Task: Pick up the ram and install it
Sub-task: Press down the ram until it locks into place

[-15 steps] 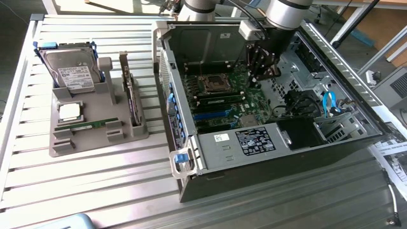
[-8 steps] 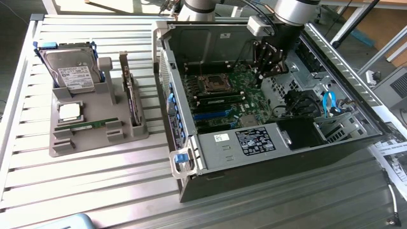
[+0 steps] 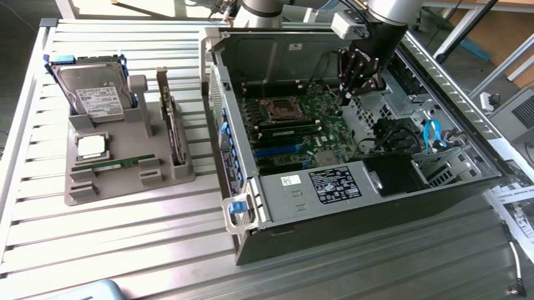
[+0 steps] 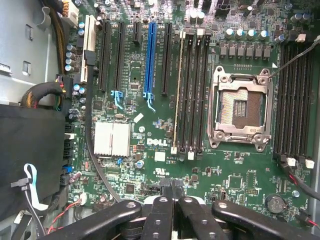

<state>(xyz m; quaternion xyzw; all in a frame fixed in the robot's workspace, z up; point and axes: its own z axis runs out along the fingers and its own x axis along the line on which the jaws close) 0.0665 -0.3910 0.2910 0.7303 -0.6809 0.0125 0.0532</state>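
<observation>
The ram (image 3: 112, 164), a thin green stick, lies flat in the grey holder (image 3: 125, 184) on the table at the exterior view's left. My gripper (image 3: 351, 97) hangs well away from it, inside the open computer case (image 3: 276, 200) and above the motherboard (image 3: 313, 134). In the wrist view my gripper (image 4: 173, 195) is shut, its black fingers (image 4: 160, 215) pressed together with nothing between them. Below it lie the black memory slots (image 4: 191, 90) and the open CPU socket (image 4: 242, 107).
The holder also carries a hard drive (image 3: 96, 87), a square silver CPU chip (image 3: 90, 145) and an upright expansion card (image 3: 172, 128). Cables and a black drive cage (image 3: 396, 172) crowd the case at the exterior view's right. Slatted metal table (image 3: 125, 244) surrounds everything.
</observation>
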